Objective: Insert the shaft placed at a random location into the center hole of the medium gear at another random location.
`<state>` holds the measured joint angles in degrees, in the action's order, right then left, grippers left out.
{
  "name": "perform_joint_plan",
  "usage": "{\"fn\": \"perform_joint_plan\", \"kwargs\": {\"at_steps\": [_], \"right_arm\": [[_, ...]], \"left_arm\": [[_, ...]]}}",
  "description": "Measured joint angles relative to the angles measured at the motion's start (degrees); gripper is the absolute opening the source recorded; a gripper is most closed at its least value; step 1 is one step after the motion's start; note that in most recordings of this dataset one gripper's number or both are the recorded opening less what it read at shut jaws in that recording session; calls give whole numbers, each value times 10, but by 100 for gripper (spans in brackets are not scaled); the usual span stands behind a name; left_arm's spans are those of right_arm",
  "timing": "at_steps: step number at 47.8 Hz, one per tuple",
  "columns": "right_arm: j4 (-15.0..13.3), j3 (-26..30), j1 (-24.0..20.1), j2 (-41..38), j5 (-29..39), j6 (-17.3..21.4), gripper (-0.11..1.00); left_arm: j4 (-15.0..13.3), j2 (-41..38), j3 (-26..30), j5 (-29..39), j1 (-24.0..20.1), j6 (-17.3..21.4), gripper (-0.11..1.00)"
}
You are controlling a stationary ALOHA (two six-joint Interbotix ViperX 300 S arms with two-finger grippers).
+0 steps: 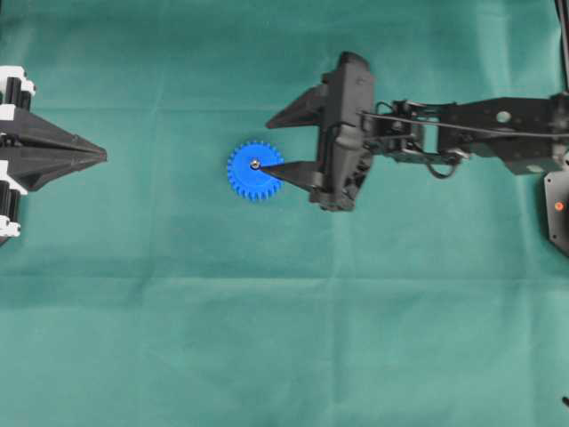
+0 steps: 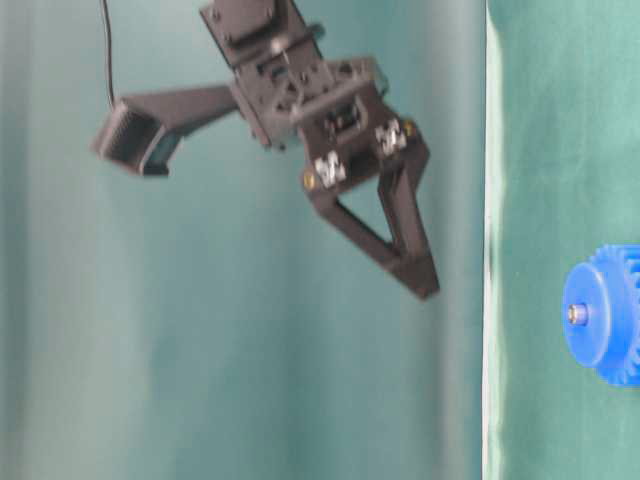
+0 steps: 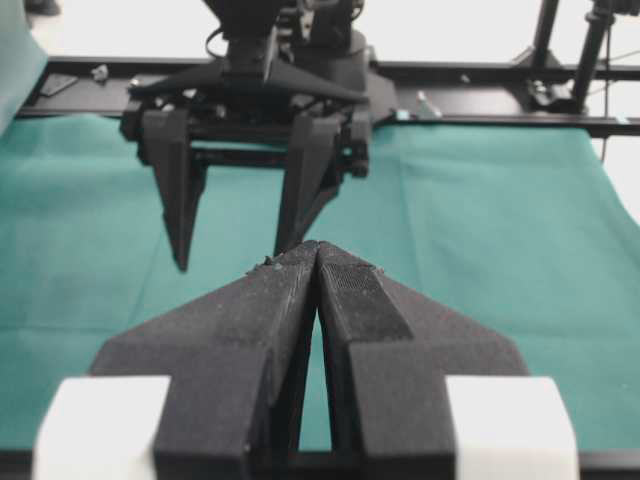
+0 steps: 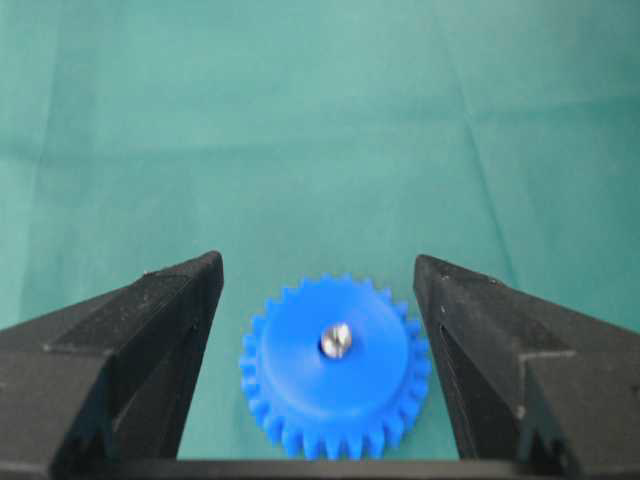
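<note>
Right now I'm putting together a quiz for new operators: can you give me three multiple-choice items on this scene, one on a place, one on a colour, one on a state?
1. Where is the shaft?
A. in the gear's centre hole
B. on the cloth beside the gear
C. in the left tool

2. What colour is the gear?
A. red
B. blue
C. white

3. How does the right tool stand?
A. shut on the shaft
B. shut on the gear
C. open, holding nothing

Key: 1 A, the pin shows at the gear's middle; 2 B, bright blue in three views; 3 C, its fingers are spread wide and apart from the gear in the right wrist view.
</note>
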<state>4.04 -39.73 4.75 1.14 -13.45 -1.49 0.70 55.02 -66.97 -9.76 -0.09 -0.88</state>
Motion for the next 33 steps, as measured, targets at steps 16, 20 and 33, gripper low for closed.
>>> {"fn": "perform_joint_plan", "kwargs": {"at_steps": [16, 20, 33], "right_arm": [[0, -98, 0, 98, 0, 1, 83], [0, -122, 0, 122, 0, 1, 84], [0, -180, 0, 195, 0, 1, 83]], "left_arm": [[0, 0, 0, 0, 0, 0, 0], [-1, 0, 0, 0, 0, 0, 0], [0, 0, -1, 0, 0, 0, 0]]}}
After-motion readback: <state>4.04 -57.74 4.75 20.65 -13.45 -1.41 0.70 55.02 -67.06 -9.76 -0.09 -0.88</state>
